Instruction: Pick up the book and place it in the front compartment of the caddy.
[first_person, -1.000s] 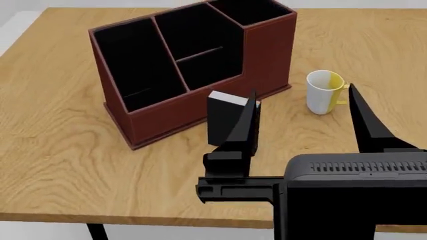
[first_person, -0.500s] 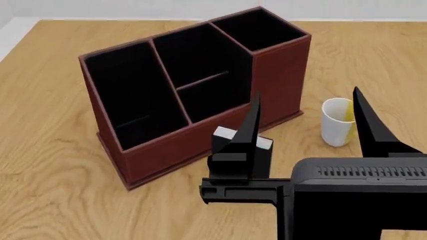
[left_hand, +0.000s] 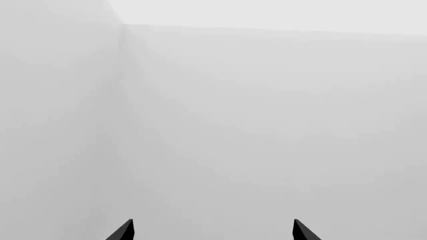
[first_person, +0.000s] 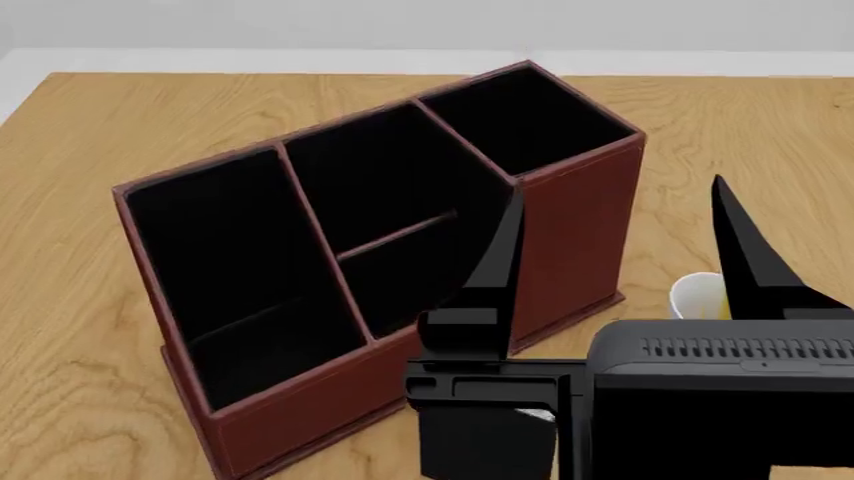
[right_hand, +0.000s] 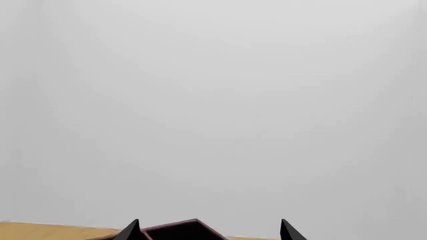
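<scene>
Book (first_person: 487, 445) upright at head view's bottom centre, below and behind right gripper (first_person: 621, 262), near caddy (first_person: 374, 250) front wall. Right jaws spread wide, empty; left gripper (left_hand: 212, 231) likewise apart, off-scene.

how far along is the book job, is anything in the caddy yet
Nothing looks done: every cell of the caddy in sight is empty. The book stands on the table in front of it, only its top hidden behind the right hand, which is open and gripping nothing. The left hand faces a blank wall. Grasping, lifting and placing in the front compartment all remain.
</scene>
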